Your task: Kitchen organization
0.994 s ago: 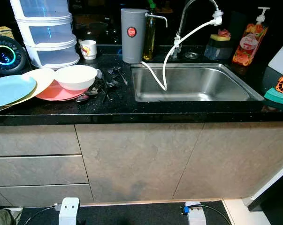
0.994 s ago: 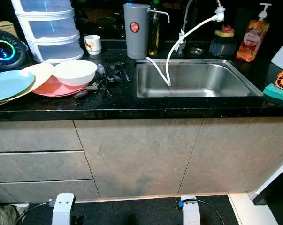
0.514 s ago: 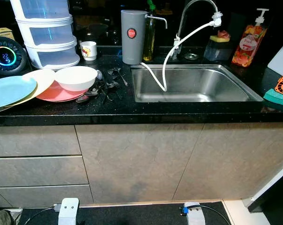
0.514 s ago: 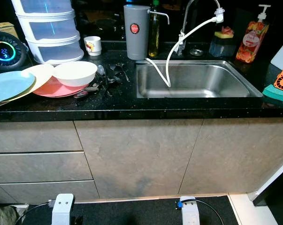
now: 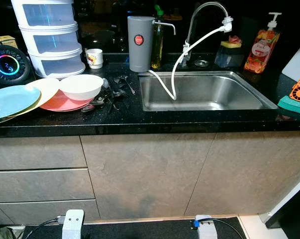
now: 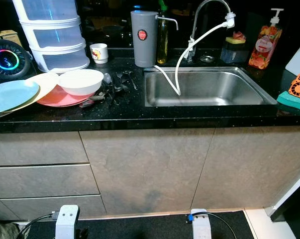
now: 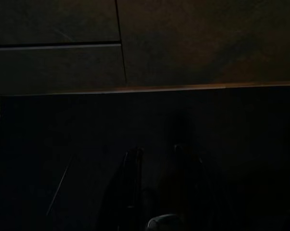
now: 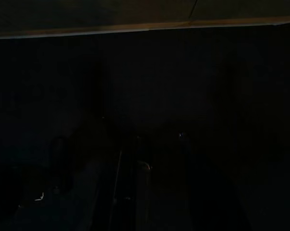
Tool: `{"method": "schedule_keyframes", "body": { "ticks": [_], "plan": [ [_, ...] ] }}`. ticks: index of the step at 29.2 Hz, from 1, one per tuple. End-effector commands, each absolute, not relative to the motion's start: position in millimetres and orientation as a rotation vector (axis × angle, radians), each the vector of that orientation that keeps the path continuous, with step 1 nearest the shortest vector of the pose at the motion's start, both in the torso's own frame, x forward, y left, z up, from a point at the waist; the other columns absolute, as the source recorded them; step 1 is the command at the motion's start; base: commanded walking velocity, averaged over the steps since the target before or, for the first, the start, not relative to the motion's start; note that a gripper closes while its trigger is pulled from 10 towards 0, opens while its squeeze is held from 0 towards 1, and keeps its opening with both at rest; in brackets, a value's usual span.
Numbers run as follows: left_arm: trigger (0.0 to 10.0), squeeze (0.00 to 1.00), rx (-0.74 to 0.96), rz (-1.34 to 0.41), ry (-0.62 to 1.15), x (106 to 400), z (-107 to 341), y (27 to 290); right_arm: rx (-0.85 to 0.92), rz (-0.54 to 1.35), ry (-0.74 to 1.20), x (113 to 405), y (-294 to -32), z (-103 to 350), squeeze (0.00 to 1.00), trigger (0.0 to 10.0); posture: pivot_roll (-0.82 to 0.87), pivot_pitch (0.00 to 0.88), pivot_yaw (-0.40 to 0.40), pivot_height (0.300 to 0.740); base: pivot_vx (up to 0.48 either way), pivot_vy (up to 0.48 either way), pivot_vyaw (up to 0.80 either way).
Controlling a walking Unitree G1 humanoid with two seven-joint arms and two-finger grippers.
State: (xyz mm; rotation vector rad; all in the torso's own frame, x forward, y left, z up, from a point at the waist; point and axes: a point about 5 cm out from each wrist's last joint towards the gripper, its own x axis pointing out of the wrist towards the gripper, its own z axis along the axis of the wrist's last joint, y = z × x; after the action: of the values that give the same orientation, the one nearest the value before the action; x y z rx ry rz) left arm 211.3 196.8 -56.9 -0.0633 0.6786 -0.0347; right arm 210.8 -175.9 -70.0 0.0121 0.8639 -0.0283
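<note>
On the black counter [image 5: 140,117] at the left, a white bowl [image 5: 81,86] rests on a pink plate [image 5: 54,101]. Beside it lie a cream plate [image 5: 44,84] and a blue plate [image 5: 10,98]. Dark cutlery [image 5: 113,90] is scattered between the bowl and the steel sink [image 5: 249,92]. A small mug [image 5: 94,58] stands behind. Both arms hang idle in front of the cabinets. My left gripper [image 7: 157,192] is open over the dark floor, with nothing between its fingers. The right gripper [image 8: 154,163] is a faint shape in the dark.
A grey canister [image 5: 140,43], an oil bottle [image 5: 157,40], a faucet [image 5: 204,10] with a white hose [image 5: 175,69] and a soap bottle [image 5: 261,50] line the back. White stacked tubs [image 5: 52,42] and a glowing round device [image 5: 8,64] stand at the left. Drawers [image 5: 40,184] sit below. My two white grippers are above the floor.
The whole picture has shifted a little: the counter sits slightly lower and the floor strip is narrower, so the camera has moved. Nothing on the counter has moved.
</note>
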Motion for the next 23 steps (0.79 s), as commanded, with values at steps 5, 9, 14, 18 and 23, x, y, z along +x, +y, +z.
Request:
{"method": "schedule_keyframes", "body": {
  "ticks": [5, 9, 14, 18, 23],
  "plan": [
    [10.0, 0.00, -0.037, -0.042, 0.687, 210.5, -56.1, 204.9, 0.043, -0.033, 0.898, 203.9, -170.0, -74.9, 0.00, 10.0, 0.08, 0.025, 0.032, 0.740, 0.000, 0.000, 0.00],
    [10.0, 0.00, -0.033, -0.043, 0.690, 209.4, -56.3, 207.0, 0.049, -0.033, 0.898, 203.4, -168.3, -75.3, 0.00, 10.0, 0.08, 0.034, 0.038, 0.740, 0.000, 0.000, 0.00],
    [10.0, 0.00, -0.040, -0.038, 0.692, 208.5, -57.4, 204.3, 0.046, -0.036, 0.902, 201.9, -172.6, -75.8, 0.00, 10.0, 0.08, 0.035, 0.025, 0.740, 0.000, 0.000, 0.00],
    [10.0, 0.00, -0.046, -0.034, 0.694, 208.1, -58.2, 202.6, 0.040, -0.039, 0.902, 202.7, -175.0, -75.2, 0.00, 10.0, 0.07, 0.033, 0.022, 0.740, 0.000, 0.000, 0.00],
    [10.0, 0.00, -0.049, -0.032, 0.698, 208.9, -58.3, 202.0, 0.039, -0.036, 0.899, 203.7, -174.6, -74.7, 0.00, 10.0, 0.06, 0.030, 0.018, 0.740, 0.000, 0.000, 0.00]
  ]
}}
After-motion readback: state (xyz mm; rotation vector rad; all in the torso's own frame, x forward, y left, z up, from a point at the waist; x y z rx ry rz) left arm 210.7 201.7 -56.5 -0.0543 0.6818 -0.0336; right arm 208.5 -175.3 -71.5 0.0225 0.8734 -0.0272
